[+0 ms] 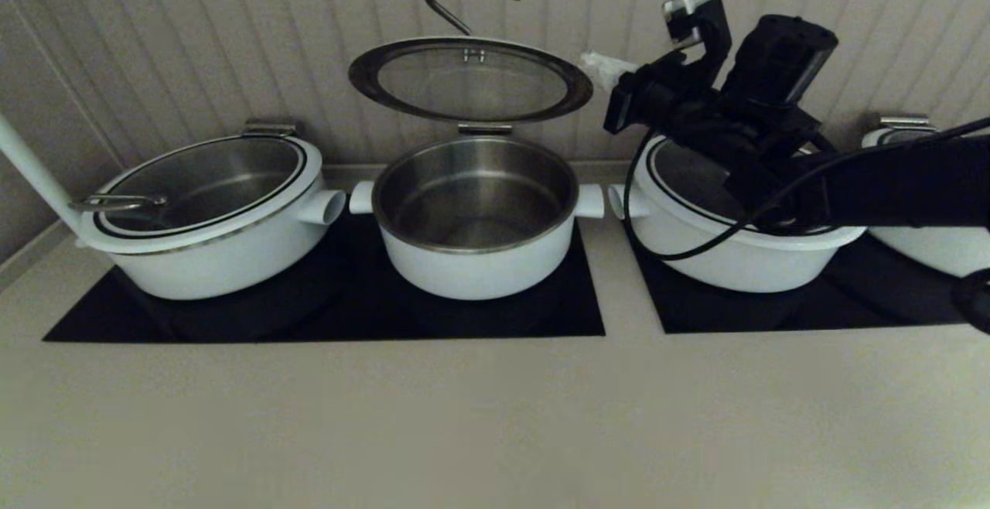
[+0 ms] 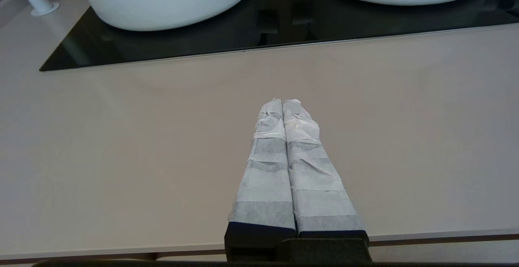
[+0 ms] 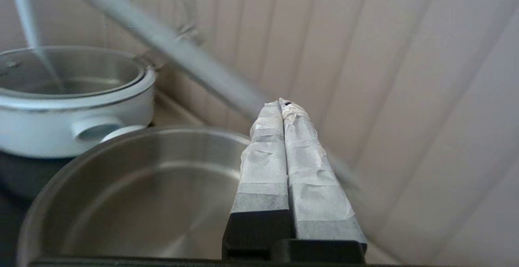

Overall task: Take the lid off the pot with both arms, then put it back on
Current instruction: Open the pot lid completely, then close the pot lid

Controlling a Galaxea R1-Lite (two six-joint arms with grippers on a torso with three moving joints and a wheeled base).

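The lid is standing raised and tilted above the back rim of the open pot, which is sitting on the black cooktop. The right gripper is hovering by the lid's right edge, fingers pressed together, seemingly gripping nothing. The left gripper is resting closed and empty over the counter

Your beige counter carries two black hobs, at ten o'clock and two o'clock.
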